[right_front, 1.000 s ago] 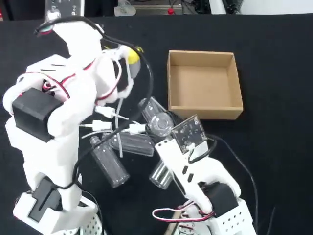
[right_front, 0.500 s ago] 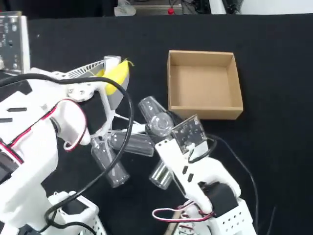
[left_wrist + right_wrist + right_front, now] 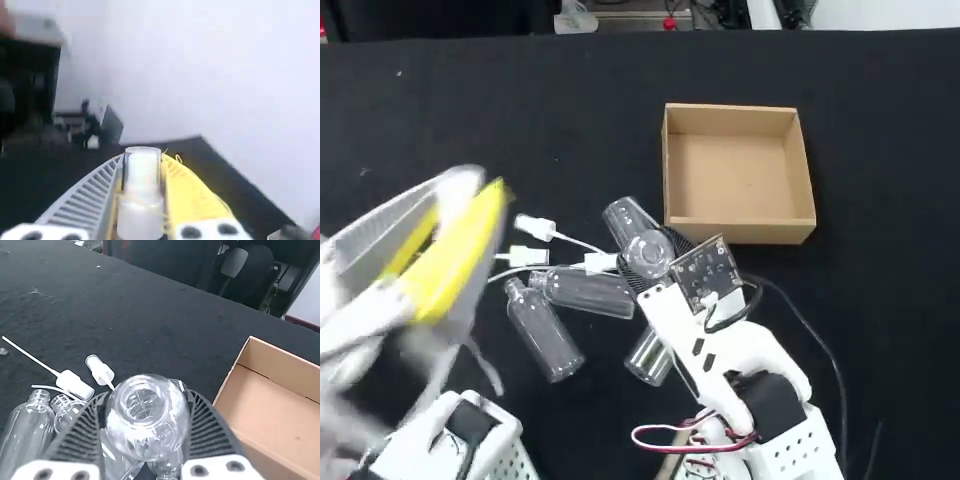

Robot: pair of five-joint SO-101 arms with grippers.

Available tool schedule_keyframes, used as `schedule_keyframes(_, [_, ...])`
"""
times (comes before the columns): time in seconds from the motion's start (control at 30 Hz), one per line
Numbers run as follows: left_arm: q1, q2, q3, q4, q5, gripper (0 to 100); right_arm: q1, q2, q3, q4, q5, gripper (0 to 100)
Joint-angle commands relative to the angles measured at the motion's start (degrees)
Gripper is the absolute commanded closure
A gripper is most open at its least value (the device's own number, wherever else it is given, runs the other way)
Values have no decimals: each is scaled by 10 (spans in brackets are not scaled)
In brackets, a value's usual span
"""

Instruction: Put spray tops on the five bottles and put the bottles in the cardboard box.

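In the middle of the black table (image 3: 880, 120), the right gripper (image 3: 648, 256) is closed around a clear bottle (image 3: 644, 250). The bottle is tilted with its open neck toward the gripper. The right wrist view shows the dark fingers (image 3: 85, 430) pressing on both sides of it.

From this held bottle, the cardboard box (image 3: 740, 233) lies at about 1 o'clock, near but apart. A second bottle (image 3: 623, 214) lies at 11 o'clock, just beside the held one. A third bottle (image 3: 585, 293) lies on its side at 8 o'clock. A fourth bottle (image 3: 542, 336) lies further out at 7 o'clock. A fifth bottle (image 3: 646, 356) lies at 6 o'clock, partly under the right arm.

Three loose spray tops with thin tubes lie at about 9 o'clock. One is the far top (image 3: 534, 226), one is the middle top (image 3: 524, 256), and the last is the near top (image 3: 601, 262), close to the third bottle's neck.

At 9 o'clock of the whole table, the left gripper (image 3: 470, 215) is raised above the surface and looks blurred. In the left wrist view its grey and yellow fingers are narrowed on a white spray top (image 3: 141, 197), which stands upright between them.
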State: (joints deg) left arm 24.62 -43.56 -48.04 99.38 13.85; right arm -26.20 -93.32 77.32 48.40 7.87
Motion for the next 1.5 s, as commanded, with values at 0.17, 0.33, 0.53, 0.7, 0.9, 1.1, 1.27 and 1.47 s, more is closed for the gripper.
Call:
schedule_keyframes(0.17, [-2, -67, 167, -118, -22, 970, -6, -9, -4, -18, 1, 988])
schedule_keyframes(0.33, [-2, -157, 323, -230, -25, 970, -6, -9, -4, -18, 1, 988])
schedule_keyframes(0.53, [-2, -297, 559, -430, -25, 970, -6, -9, -4, -18, 1, 988])
schedule_keyframes(0.7, [-1, -400, 749, -623, -25, 970, -6, -9, -4, -18, 1, 988])
schedule_keyframes(0.9, [3, -455, 916, -827, -25, 970, -6, -9, -4, -18, 1, 988])
schedule_keyframes(1.1, [5, -453, 990, -927, -23, 970, -6, -9, -4, -18, 1, 988])
schedule_keyframes(1.27, [68, -452, 1001, -931, -25, 970, -6, -9, -4, -18, -3, 988])
schedule_keyframes(1.47, [165, -381, 1004, -928, -79, 970, -6, -9, -4, -18, 0, 988])
